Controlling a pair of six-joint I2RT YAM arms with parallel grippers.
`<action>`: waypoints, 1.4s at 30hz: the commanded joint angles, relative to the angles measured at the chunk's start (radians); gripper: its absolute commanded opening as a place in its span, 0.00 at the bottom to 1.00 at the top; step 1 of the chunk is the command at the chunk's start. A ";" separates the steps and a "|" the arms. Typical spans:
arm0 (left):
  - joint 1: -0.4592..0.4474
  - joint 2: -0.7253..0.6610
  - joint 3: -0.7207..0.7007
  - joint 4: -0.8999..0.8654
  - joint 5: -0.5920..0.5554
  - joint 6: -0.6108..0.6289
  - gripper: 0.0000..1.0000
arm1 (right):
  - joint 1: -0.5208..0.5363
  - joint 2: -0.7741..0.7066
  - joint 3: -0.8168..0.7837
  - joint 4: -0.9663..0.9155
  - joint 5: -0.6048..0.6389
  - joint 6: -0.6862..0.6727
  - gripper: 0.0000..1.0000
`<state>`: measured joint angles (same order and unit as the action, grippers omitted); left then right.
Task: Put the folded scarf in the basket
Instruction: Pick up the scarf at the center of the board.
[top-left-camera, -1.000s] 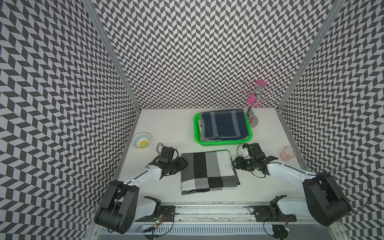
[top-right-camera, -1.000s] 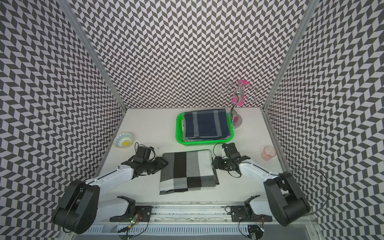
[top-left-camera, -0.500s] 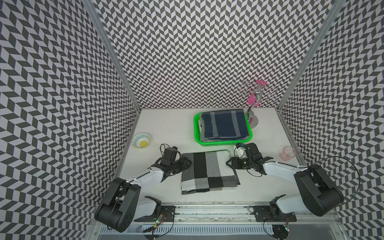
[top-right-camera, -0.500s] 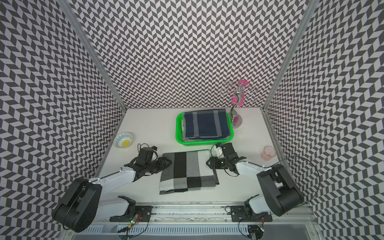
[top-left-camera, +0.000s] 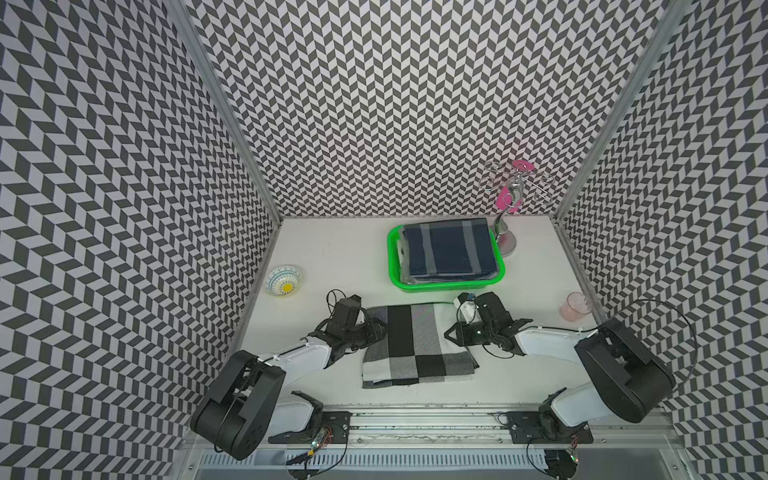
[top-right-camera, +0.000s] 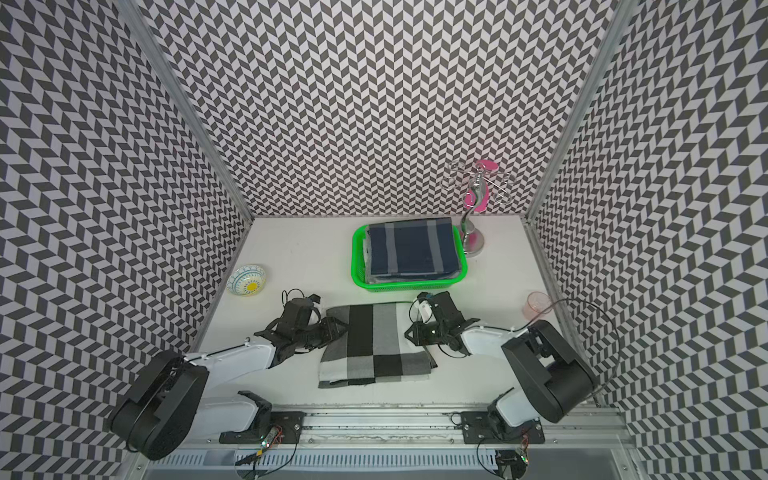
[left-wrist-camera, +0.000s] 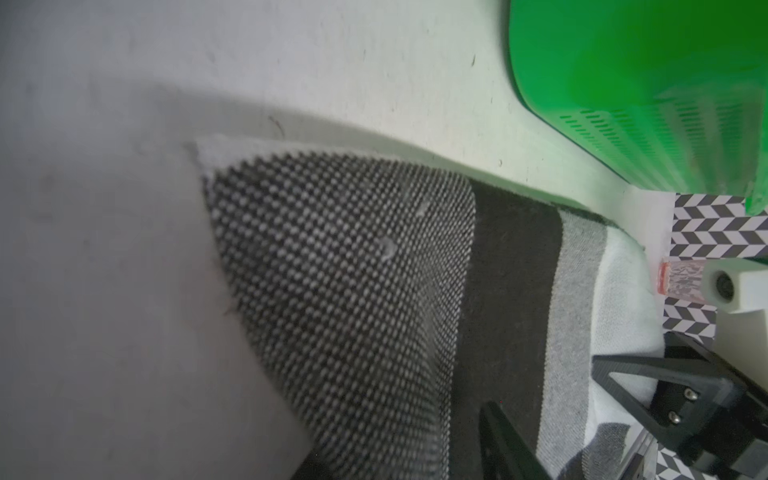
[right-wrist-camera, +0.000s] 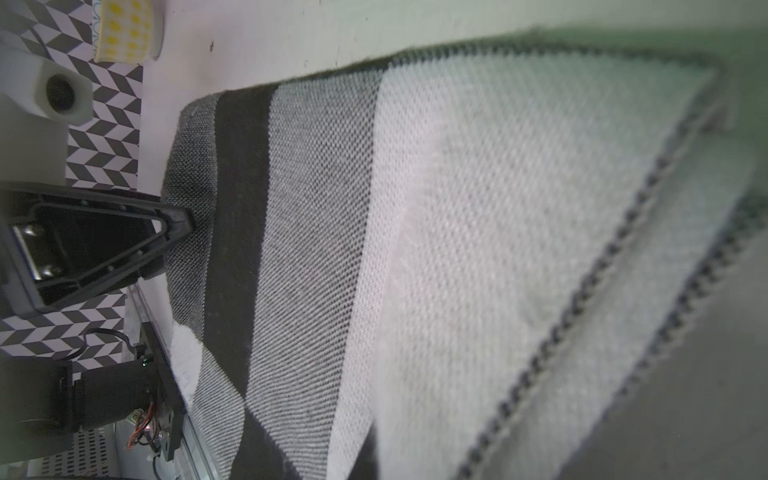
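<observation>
at opposite edges of the checked scarf (top-left-camera: 417, 347), right tool (top-left-camera: 449, 334) pinches it; left tool (top-left-camera: 380, 328) unclear

Both arms low, reaching forward, forearms angled inward. Left tool (top-left-camera: 380, 327) and right tool (top-left-camera: 449, 333) point toward each other, well apart; right jaw closure indiscernible, left jaws about half open.
</observation>
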<state>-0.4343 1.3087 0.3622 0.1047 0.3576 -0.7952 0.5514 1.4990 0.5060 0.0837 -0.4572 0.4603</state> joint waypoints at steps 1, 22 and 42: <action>-0.014 0.050 -0.054 -0.109 0.007 -0.005 0.37 | 0.012 0.026 -0.017 -0.016 -0.025 -0.002 0.06; -0.048 -0.142 0.219 -0.359 -0.057 0.095 0.00 | 0.012 -0.201 0.124 -0.250 0.037 -0.076 0.00; -0.113 -0.225 0.545 -0.596 -0.139 0.124 0.00 | 0.021 -0.412 0.399 -0.527 0.161 -0.109 0.00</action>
<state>-0.5472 1.0653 0.7994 -0.4938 0.2462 -0.7021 0.5701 1.1080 0.8120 -0.4610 -0.3527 0.3649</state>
